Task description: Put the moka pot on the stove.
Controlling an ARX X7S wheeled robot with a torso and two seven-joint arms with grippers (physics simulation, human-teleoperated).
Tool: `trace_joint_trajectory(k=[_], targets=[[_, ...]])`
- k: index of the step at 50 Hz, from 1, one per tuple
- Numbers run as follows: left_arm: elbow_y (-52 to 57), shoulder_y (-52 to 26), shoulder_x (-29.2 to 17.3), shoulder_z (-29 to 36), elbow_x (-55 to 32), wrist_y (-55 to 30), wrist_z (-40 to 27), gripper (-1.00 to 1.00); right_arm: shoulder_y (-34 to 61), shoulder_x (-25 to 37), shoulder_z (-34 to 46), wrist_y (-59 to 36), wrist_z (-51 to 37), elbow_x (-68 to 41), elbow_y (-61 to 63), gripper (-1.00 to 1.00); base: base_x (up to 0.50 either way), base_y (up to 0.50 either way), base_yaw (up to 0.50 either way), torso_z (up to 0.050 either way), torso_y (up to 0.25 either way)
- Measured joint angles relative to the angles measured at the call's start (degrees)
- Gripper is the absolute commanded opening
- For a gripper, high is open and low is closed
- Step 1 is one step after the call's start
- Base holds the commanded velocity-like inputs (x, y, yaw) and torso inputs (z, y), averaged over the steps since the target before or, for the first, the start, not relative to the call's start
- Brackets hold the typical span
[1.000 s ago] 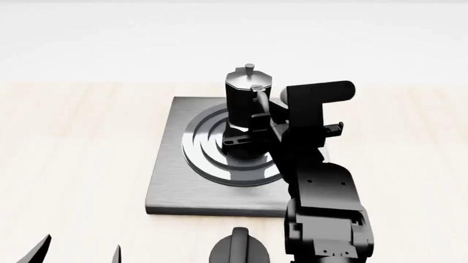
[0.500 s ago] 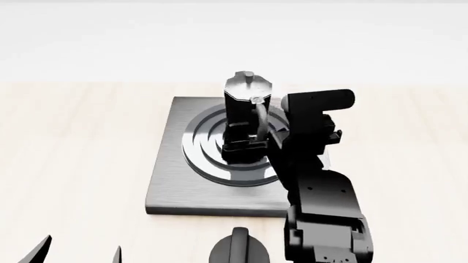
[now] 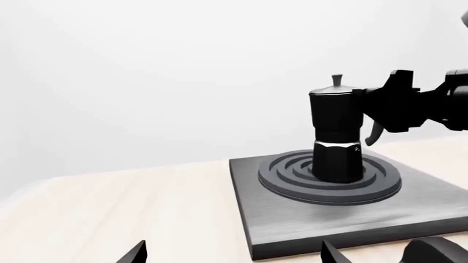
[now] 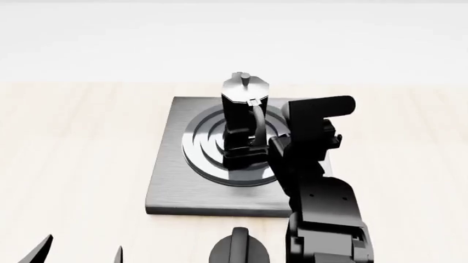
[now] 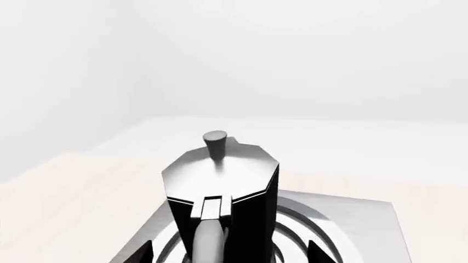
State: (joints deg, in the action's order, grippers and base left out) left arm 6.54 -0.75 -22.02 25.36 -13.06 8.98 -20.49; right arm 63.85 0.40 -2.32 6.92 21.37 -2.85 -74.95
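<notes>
The moka pot [image 4: 241,112], black and faceted with a silvery lid and knob, stands upright on the raised rings of the grey stove [image 4: 172,181]. My right gripper [image 4: 247,150] is at the pot's handle side, up by its middle. In the right wrist view the pot [image 5: 219,181] fills the middle, and the right gripper [image 5: 230,253] has its jaws wide apart on either side of it, with gaps. The left wrist view shows the pot [image 3: 336,131] on the stove [image 3: 292,230]. My left gripper [image 3: 234,253] is open and empty, near the table's front.
A short black round knob [image 4: 238,249] lies on the wooden table in front of the stove's near edge, and it also shows in the left wrist view [image 3: 439,252]. The left gripper [image 4: 76,251] shows at the bottom left of the head view.
The pot has come down a little and now stands straight on the rings. My right arm has drawn back slightly toward me. The left arm has not moved.
</notes>
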Motion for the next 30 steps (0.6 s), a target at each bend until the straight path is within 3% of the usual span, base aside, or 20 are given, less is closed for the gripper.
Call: trace_joint_trajectory(k=[19,30], targets=[[0.2,0.2,-0.2,0.3,0.2,0.2,-0.2,1.0,-1.3,0.0,3.4,3.3,1.2,-3.0,0.9,1.0,0.0,0.0,0.0,0.0,0.0],[0.3,0.2,-0.3,0.5,0.2,0.2,-0.3,1.0,-7.0,1.0,5.1,-2.1,-0.5,-5.1,14.3,1.0,0.0,0.0,0.0,0.0,0.0]])
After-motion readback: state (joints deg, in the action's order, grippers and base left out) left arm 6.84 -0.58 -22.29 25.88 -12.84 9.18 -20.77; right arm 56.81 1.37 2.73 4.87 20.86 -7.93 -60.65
